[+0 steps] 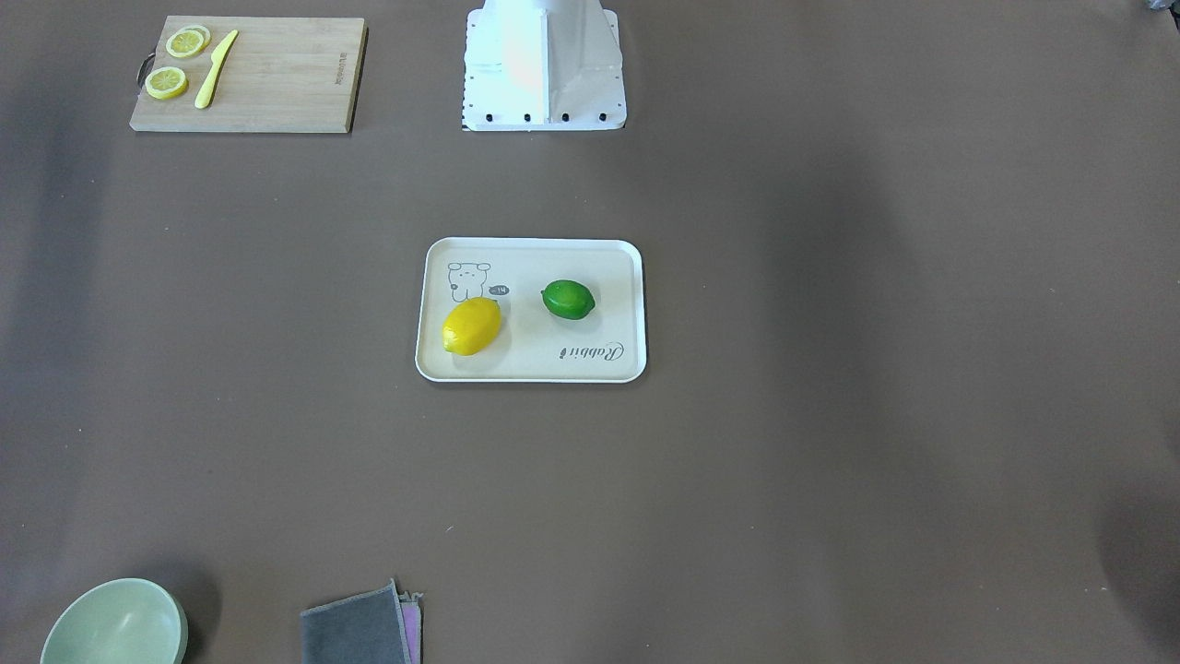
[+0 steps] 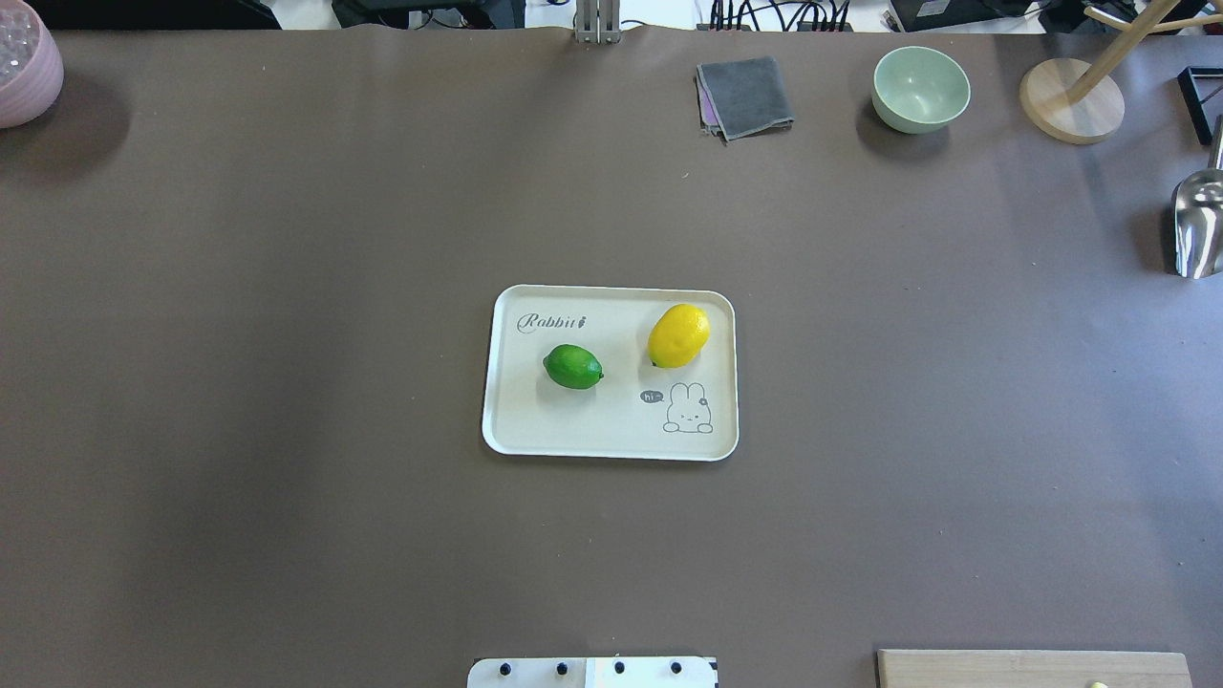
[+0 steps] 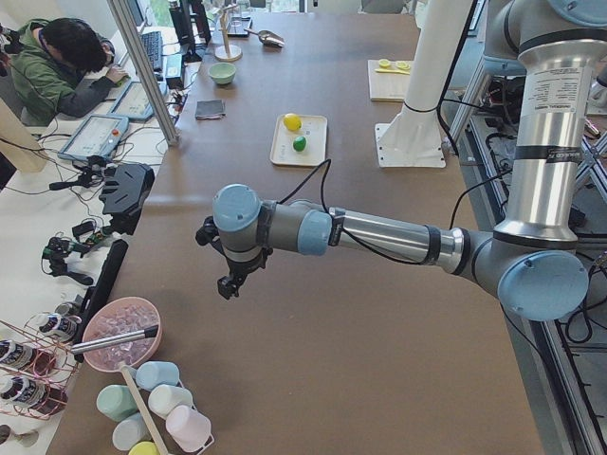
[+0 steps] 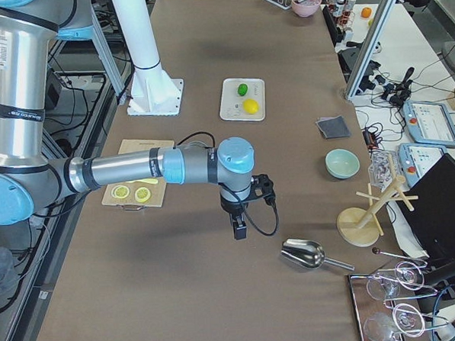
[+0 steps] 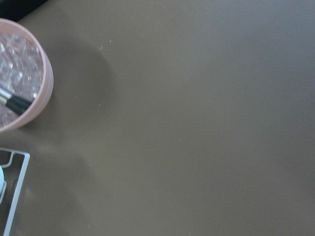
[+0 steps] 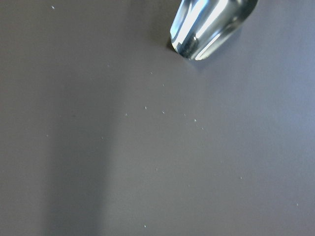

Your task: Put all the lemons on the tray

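The cream tray [image 2: 516, 420] [image 1: 530, 369] lies at the table's middle. The yellow lemon [image 2: 678, 335] [image 1: 472, 326] and the green lemon [image 2: 572, 367] [image 1: 568, 300] both rest on it, apart from each other. They also show far off in the left side view [image 3: 292, 121] and the right side view [image 4: 250, 106]. My left gripper [image 3: 226, 284] hangs over bare table at the left end. My right gripper [image 4: 239, 231] hangs over bare table at the right end. Both show only in the side views, so I cannot tell whether they are open or shut.
A bamboo cutting board [image 1: 277, 83] holds lemon slices [image 1: 166, 83] and a yellow knife [image 1: 215, 69]. A green bowl [image 2: 920, 88] and grey cloth [image 2: 745, 96] sit at the far edge. A metal scoop [image 2: 1197, 225] and wooden stand [image 2: 1070, 100] are far right, a pink bowl [image 2: 24, 62] far left.
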{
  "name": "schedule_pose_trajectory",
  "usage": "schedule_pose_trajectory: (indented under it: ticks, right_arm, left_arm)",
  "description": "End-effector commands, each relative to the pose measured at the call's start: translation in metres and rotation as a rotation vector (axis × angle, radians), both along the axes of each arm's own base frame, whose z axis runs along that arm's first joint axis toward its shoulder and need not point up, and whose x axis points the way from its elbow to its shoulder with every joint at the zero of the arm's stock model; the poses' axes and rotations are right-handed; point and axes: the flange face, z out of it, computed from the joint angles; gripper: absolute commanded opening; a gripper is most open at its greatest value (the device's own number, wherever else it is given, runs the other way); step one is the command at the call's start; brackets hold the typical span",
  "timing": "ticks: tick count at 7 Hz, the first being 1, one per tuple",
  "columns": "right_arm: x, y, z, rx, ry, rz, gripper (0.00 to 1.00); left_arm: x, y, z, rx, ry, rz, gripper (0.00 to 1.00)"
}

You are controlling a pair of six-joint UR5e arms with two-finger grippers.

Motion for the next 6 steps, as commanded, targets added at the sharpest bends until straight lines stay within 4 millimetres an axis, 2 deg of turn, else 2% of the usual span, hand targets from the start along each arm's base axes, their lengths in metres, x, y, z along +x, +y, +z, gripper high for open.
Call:
schedule_pose_trajectory:
  ticks: [1,2,3,6]
  right_arm:
    - [0.006,0.015,0.039,-0.082,-0.021,0.016,1.0]
    - [0.004,0.016,0.038,-0.085,-0.05,0.019,1.0]
    - [0.004,0.017,0.038,-0.086,-0.056,0.02,1.0]
    - [0.003,0.017,0.038,-0.087,-0.065,0.021,1.0]
  left_arm:
    - [-0.005,0.054,0.062,-0.053,0.008,-0.012,1.0]
    - [-0.021,0.063,0.06,-0.053,0.005,-0.049,1.0]
    - [-0.035,0.067,0.069,-0.094,0.0,-0.085,1.0]
    - [-0.035,0.056,0.047,-0.319,0.013,-0.228,1.0]
